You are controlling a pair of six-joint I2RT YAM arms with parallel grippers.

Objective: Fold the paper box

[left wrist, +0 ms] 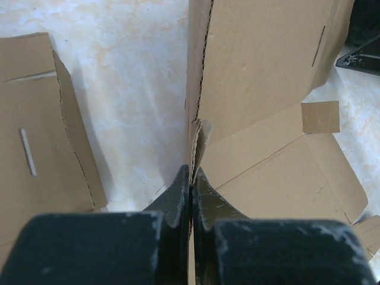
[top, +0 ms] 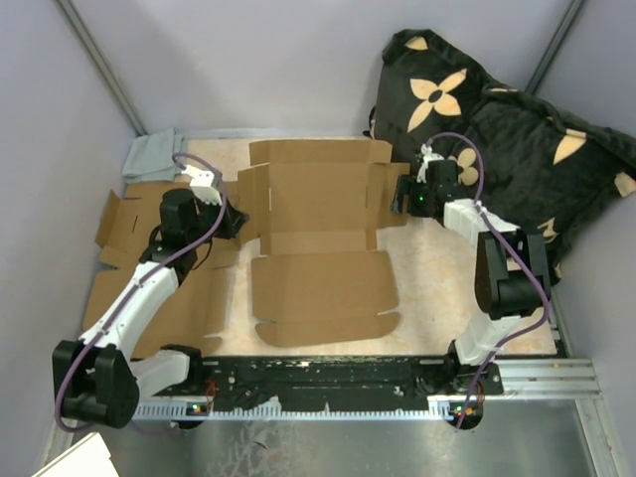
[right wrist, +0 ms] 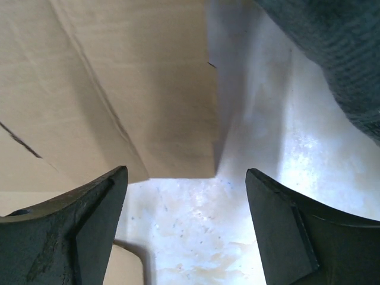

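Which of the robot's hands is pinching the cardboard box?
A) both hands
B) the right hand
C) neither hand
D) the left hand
D: the left hand is closed tight on an edge of the cardboard box, while the right hand stands open beside a flap, with nothing between its fingers.

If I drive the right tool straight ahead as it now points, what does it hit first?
Probably the cardboard box's right side flap, close ahead of the open right tool; depth is unclear.
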